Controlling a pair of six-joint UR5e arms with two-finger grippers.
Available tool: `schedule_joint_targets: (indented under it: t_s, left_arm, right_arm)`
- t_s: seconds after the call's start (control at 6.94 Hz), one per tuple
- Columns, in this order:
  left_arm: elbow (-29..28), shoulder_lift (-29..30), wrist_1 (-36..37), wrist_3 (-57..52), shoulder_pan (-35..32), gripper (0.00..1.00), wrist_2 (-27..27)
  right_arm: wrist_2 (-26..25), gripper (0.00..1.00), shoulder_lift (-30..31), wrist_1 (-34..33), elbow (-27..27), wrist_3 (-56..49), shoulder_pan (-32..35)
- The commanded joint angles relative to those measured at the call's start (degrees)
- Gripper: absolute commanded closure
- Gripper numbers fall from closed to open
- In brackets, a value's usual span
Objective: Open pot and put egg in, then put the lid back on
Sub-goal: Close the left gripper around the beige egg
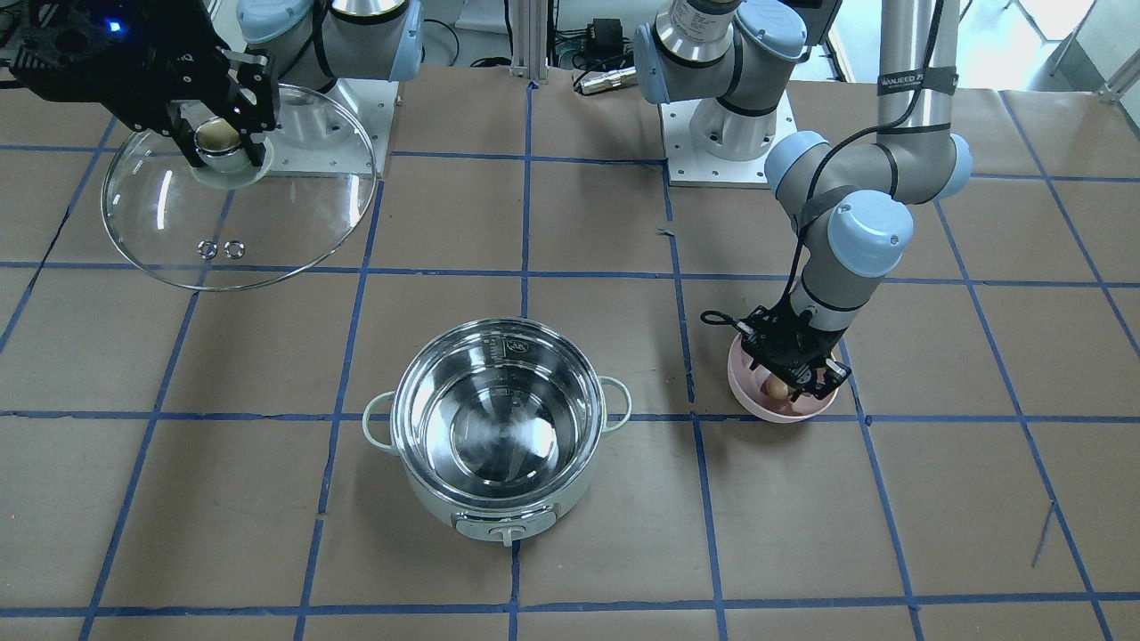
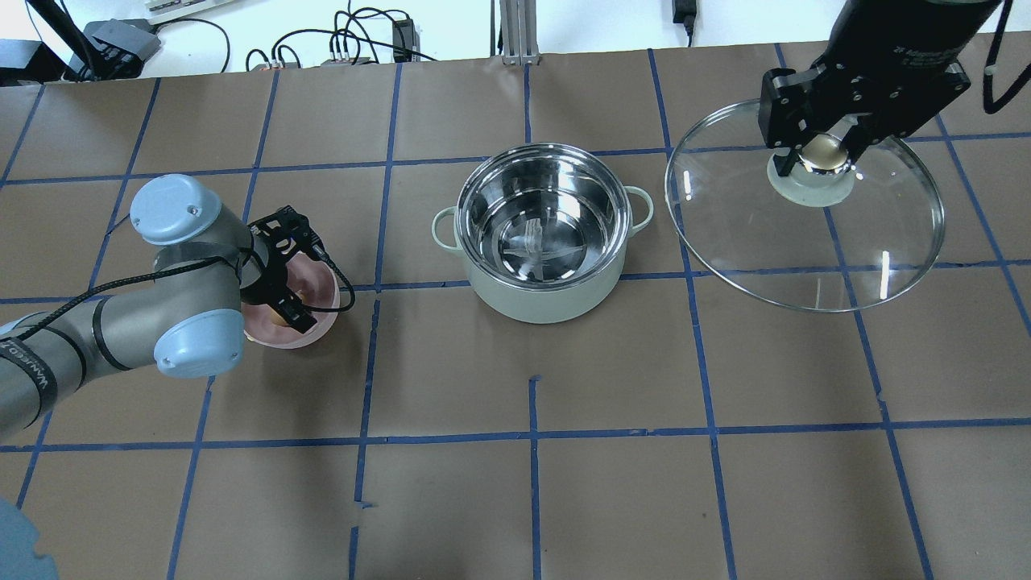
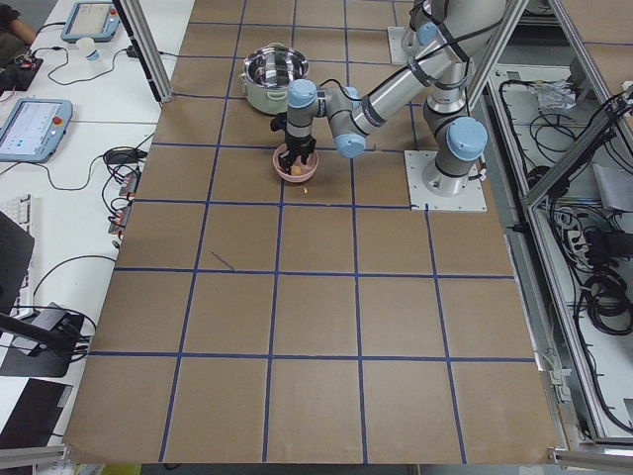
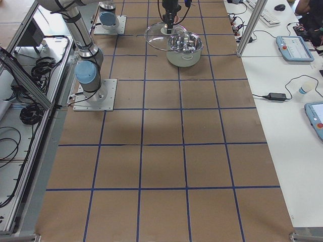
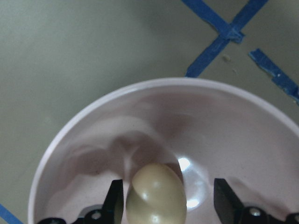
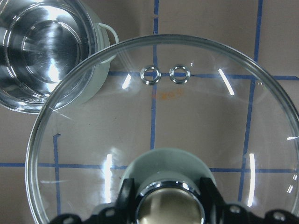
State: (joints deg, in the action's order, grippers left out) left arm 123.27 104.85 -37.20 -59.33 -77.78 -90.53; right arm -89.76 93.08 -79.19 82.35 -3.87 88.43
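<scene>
The mint-green pot (image 1: pixel 503 523) stands open and empty at the table's middle, and it also shows in the overhead view (image 2: pixel 548 300). My right gripper (image 1: pixel 220 142) is shut on the knob of the glass lid (image 1: pixel 267 223) and holds it in the air, off to the pot's side (image 2: pixel 805 250). In the right wrist view the lid (image 6: pixel 154 116) fills the frame. My left gripper (image 1: pixel 793 387) is open and reaches down into a pink bowl (image 1: pixel 744 378). The light-brown egg (image 5: pixel 155 198) lies in the bowl between the fingers, against one finger (image 5: pixel 116 200).
The table is brown paper with a blue tape grid. The two arm bases (image 1: pixel 726 133) stand at the robot's edge. Cables and devices lie beyond the table's far edge (image 2: pixel 354 48). Operator tablets lie on side benches (image 3: pixel 35 129).
</scene>
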Motion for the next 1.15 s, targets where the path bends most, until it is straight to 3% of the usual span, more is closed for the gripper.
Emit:
schedule_joint_targets:
  t_s: [0.0, 0.14, 0.58, 0.72, 1.01]
  left_arm:
    - [0.1, 0.0, -0.2, 0.0, 0.0, 0.27, 0.0]
    - [0.2, 0.3, -0.2, 0.0, 0.0, 0.28, 0.0]
    - [-0.1, 1.1, -0.2, -0.3, 0.0, 0.49, 0.0]
    - [-0.1, 0.9, -0.1, 0.3, 0.0, 0.83, 0.1]
    - [-0.1, 0.8, 0.0, 0.4, 0.0, 0.86, 0.2]
  right_arm:
    - [0.0, 0.92, 0.0, 0.0, 0.0, 0.0, 0.1]
    - [0.0, 0.92, 0.0, -0.1, 0.0, 0.0, 0.0]
    - [0.0, 0.92, 0.0, -0.1, 0.0, 0.0, 0.0]
    - [0.0, 0.92, 0.0, 0.0, 0.0, 0.0, 0.0]
    - [0.0, 0.92, 0.0, -0.1, 0.0, 0.0, 0.0]
